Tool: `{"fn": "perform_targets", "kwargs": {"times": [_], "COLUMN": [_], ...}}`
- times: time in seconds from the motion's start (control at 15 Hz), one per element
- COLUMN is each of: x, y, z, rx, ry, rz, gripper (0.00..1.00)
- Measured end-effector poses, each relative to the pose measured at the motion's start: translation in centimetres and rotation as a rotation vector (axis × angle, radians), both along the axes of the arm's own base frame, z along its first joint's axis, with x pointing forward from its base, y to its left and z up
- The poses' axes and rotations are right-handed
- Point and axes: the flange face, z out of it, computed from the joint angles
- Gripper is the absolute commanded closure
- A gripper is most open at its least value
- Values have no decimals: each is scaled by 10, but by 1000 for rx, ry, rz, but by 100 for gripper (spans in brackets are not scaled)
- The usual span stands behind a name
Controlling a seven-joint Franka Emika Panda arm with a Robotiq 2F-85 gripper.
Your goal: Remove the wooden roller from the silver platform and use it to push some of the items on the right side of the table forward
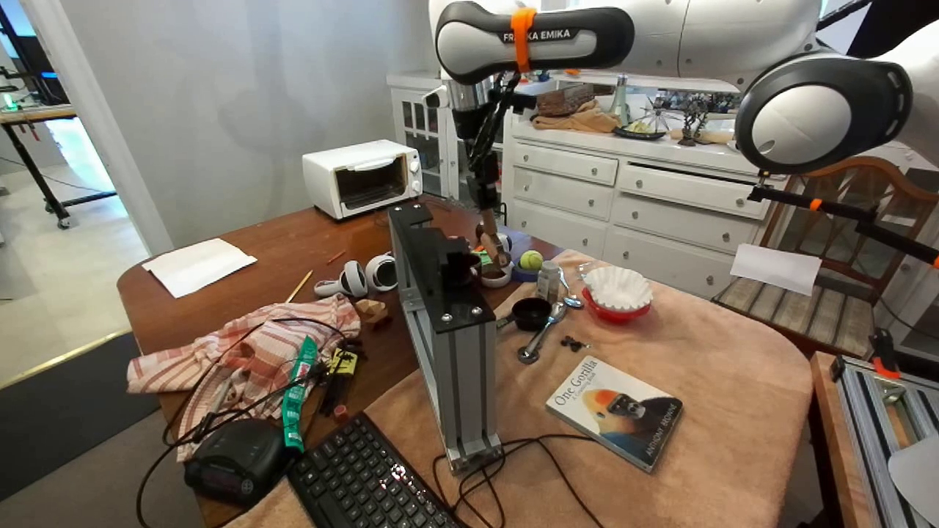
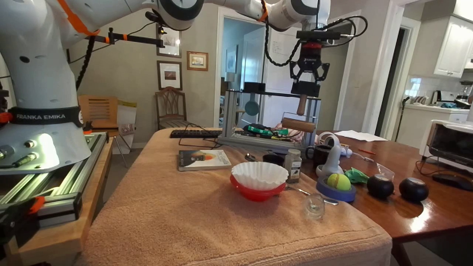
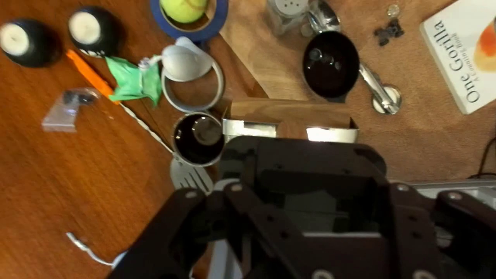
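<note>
Removal looks done; push not begun

Surface, partly under a peach towel, fills the lower half in both exterior views. Silver platform stands upright near mid-frame. Claw, upper right in an exterior view, is pinching the wooden roller by its handle; roller hangs just beside the platform, seemingly airborne. Step one reads as finished. To do: lower it, then the forward shove; no contact with anything else that I can see.

Room, in an exterior view: towel bare across lower left and bottom, though it hides where the surface ends. Picture book, left of centre: bare towel left and below. Red bowl, centre: same. Tape ring, right of centre: candle holders to its right likely limit a sweep that way. Tennis ball sits inside the ring. Glass, lower right: looks nearest the edge.
</note>
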Motion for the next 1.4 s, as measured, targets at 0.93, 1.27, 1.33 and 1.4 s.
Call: {"fn": "perform_targets", "kwargs": {"times": [0.93, 1.27, 1.33, 1.4], "x": [-2, -44, -57, -72], "y": [-65, -195, -220, -242], "z": [32, 52, 56, 61], "rx": [-16, -13, -17, -16], "ry": [-162, -208, -200, -183], "rz": [-314, -574, -617, -655], "gripper": [63, 63, 63, 63]}}
